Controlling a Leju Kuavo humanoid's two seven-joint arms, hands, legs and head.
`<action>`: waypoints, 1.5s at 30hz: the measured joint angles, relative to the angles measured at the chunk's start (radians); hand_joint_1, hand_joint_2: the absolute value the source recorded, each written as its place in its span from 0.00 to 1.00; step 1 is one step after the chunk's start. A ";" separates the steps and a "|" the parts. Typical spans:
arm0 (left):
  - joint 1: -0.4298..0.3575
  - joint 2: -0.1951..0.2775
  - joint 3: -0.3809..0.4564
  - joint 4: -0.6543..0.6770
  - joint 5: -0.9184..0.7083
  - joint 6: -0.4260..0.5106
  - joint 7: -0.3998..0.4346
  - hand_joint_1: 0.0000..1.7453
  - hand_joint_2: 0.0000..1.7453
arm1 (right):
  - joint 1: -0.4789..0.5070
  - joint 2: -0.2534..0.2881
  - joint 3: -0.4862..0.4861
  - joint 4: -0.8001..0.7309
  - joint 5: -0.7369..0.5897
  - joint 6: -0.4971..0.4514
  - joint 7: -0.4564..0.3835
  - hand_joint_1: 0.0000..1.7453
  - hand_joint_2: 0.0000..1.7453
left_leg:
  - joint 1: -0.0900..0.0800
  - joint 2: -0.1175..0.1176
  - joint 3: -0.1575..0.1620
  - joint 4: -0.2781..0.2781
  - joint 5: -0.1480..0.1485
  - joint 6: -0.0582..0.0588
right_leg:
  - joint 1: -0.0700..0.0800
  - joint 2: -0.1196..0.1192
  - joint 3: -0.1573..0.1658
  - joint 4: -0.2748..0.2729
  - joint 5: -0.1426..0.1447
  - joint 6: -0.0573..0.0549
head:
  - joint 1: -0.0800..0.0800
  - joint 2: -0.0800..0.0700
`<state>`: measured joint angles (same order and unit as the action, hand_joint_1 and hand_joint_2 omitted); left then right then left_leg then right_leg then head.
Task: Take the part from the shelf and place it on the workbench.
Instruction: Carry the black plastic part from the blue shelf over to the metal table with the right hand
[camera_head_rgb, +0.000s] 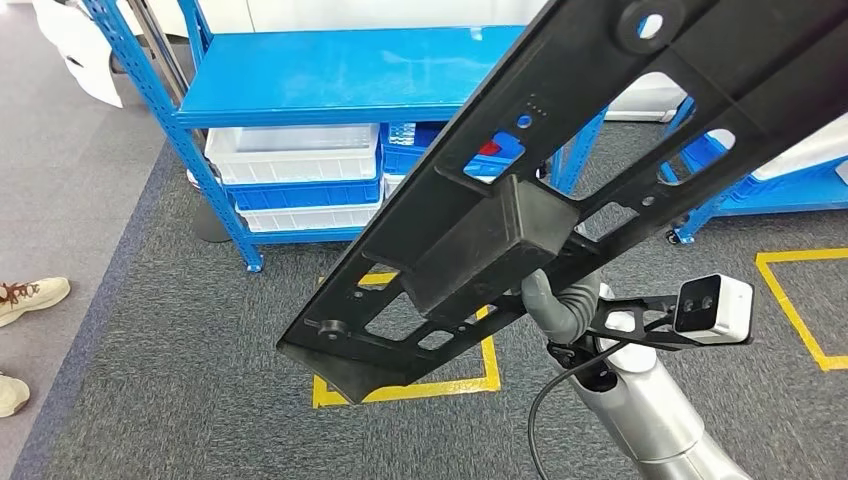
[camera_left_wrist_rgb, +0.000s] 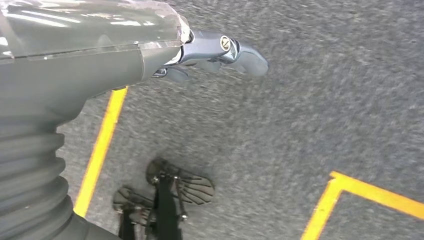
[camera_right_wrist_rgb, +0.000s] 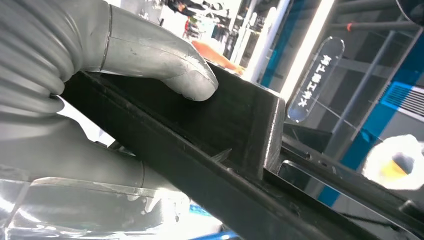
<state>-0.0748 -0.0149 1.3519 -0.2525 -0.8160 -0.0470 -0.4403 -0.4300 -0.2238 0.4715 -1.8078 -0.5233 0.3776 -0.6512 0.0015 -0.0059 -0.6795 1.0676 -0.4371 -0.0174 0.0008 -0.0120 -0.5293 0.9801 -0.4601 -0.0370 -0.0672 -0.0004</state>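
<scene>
Ahead of you stands a blue shelf (camera_head_rgb: 330, 75) on grey carpet (camera_head_rgb: 150, 330), with white and blue bins (camera_head_rgb: 295, 165) stacked on its lower level; a second blue rack (camera_head_rgb: 790, 185) sits off to the right. Yellow floor tape (camera_head_rgb: 430, 385) marks a square just in front of the shelf, and a person's pale shoes (camera_head_rgb: 30, 295) show at the left edge, well apart from the arm. The part (camera_head_rgb: 520, 190), a long black frame with cut-out holes and a boxy block at its middle, lies diagonally across your head view and blocks much of the shelf behind it; its upper end runs out of the picture. Your right hand (camera_right_wrist_rgb: 150, 60) grasps the part from beneath, the thick grey thumb (camera_right_wrist_rgb: 190, 80) pressed against the block's side wall in the right wrist view, the silver forearm rising from below. The other fingers are hidden behind the part. Your left hand (camera_left_wrist_rgb: 215, 52) hangs above the carpet with nothing in it, fingers open and extended; the view is blurred, so their exact set is hard to make out.
</scene>
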 joint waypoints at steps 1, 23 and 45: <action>0.000 0.000 0.000 0.000 0.000 0.000 0.000 0.00 1.00 | 0.000 0.000 0.000 0.000 0.000 0.000 -0.001 1.00 1.00 | 0.003 0.000 -0.015 0.058 -0.053 -0.006 | 0.000 -0.001 -0.015 0.000 0.012 -0.003 | 0.000 0.000; -0.005 0.004 0.000 -0.001 0.000 -0.006 0.000 0.00 1.00 | 0.009 -0.002 -0.004 0.002 0.000 0.000 -0.005 1.00 1.00 | 0.006 0.006 0.042 -0.058 0.047 0.024 | -0.011 0.009 -0.053 0.180 -0.037 0.049 | 0.000 0.000; -0.006 -0.002 0.000 0.000 0.009 -0.003 -0.001 0.00 1.00 | 0.046 0.056 -0.002 -0.022 0.073 -0.016 0.023 1.00 1.00 | 0.011 0.005 0.182 -0.082 -0.053 0.026 | -0.003 0.003 -0.155 0.069 0.059 0.049 | 0.000 0.000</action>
<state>-0.0813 -0.0166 1.3522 -0.2529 -0.8066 -0.0500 -0.4414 -0.3843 -0.1683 0.4700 -1.8295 -0.4504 0.3620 -0.6283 0.0123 -0.0006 -0.4980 0.9860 -0.4901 0.0082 -0.0020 -0.0093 -0.6840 1.0487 -0.4014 0.0123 -0.0672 -0.0004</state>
